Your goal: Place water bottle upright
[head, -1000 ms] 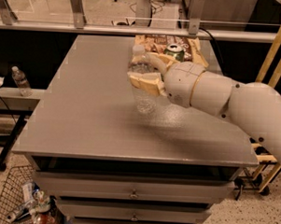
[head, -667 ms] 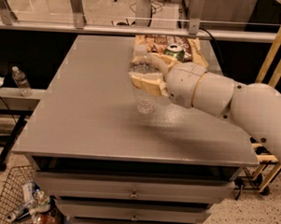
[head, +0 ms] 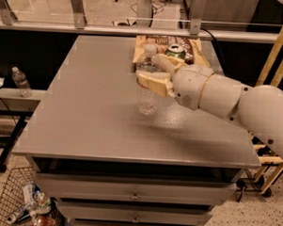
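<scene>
**Water bottle held upright in the claw, mid-surface**

The water bottle (head: 146, 99) is seen upright, white cap on top, slightly right of the middle of the grey surface (head: 85, 112). Its base is at surface level; whether it rests there or is held just clear cannot be told. The claw (head: 146, 68) is pinched onto the bottle's upper body from the right. One of the tan fingers (head: 154, 82) is laid across the near side below the shoulder, and the other is seen behind the neck. The bottle's lower half hangs free below the claw. The white arm (head: 227, 97) is stretched in from the right edge, low over the surface.

Just behind the claw, a green drink can (head: 175, 52) is stood on or against a snack bag (head: 156, 42) at the far edge, close to the bottle's cap but apart from it. Bare surface is left to the left of the bottle and in front of it, up to the near edge, below which drawers (head: 136, 190) are fitted. The far edge is bounded by a metal rail (head: 88, 28).

Well off to the left, a smaller bottle (head: 20, 81) is stood on a low ledge (head: 10, 96). A wire basket (head: 10, 198) is seen on the floor at lower left, and a wooden frame (head: 278, 50) at far right.
</scene>
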`<state>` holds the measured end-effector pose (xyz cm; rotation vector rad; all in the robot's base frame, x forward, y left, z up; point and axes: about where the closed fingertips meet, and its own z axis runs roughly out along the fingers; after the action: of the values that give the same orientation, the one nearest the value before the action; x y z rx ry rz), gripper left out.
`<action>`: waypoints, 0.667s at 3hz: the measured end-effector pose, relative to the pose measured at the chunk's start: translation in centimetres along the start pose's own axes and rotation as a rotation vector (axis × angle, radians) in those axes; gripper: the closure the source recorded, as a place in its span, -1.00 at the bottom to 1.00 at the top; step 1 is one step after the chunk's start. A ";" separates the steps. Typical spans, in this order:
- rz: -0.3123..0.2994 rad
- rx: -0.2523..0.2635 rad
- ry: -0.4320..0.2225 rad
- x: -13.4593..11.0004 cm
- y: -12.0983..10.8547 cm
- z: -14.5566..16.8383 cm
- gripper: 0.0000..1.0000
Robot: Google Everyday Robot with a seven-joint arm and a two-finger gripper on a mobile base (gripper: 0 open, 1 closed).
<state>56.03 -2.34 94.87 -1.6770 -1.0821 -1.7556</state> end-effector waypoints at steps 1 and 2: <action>0.035 0.000 -0.010 -0.7 0.7 0.2 1.00; 0.035 0.000 -0.010 -0.5 0.7 0.2 0.66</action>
<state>56.82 -2.68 94.53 -1.6962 -1.0509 -1.7265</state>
